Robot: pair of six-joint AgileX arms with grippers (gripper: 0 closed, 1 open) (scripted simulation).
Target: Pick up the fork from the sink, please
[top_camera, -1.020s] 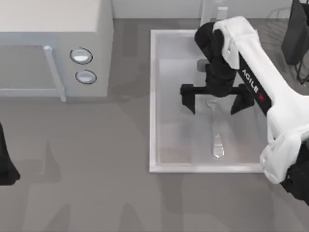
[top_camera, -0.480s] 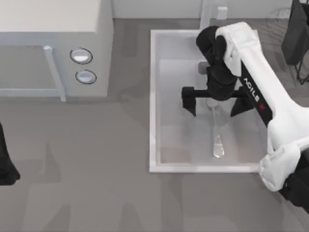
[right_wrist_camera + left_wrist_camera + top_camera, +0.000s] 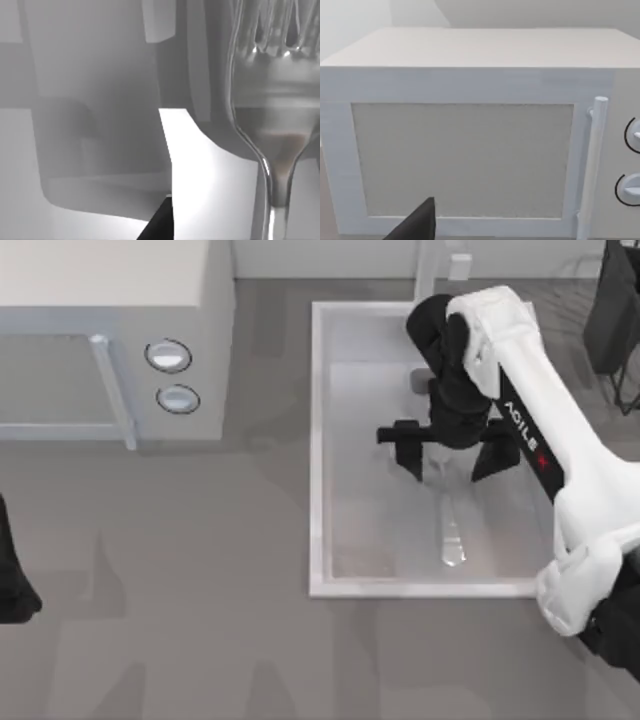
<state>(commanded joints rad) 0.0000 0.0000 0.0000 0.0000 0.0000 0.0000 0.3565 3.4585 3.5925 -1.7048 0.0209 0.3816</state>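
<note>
Since a sec ago, right gripper [image 3: 450, 452] narrowed its fingers over the sink [image 3: 322, 585], still partly open, gripping nothing. Fork [image 3: 451, 530] lay flat in basin, tines between fingers. Grasp & lift remained. Left arm parked at table's left edge.

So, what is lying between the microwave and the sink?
Nothing: in the top view, bare grey counter separates the microwave from the sink. The right claw hangs over the fork.
</note>
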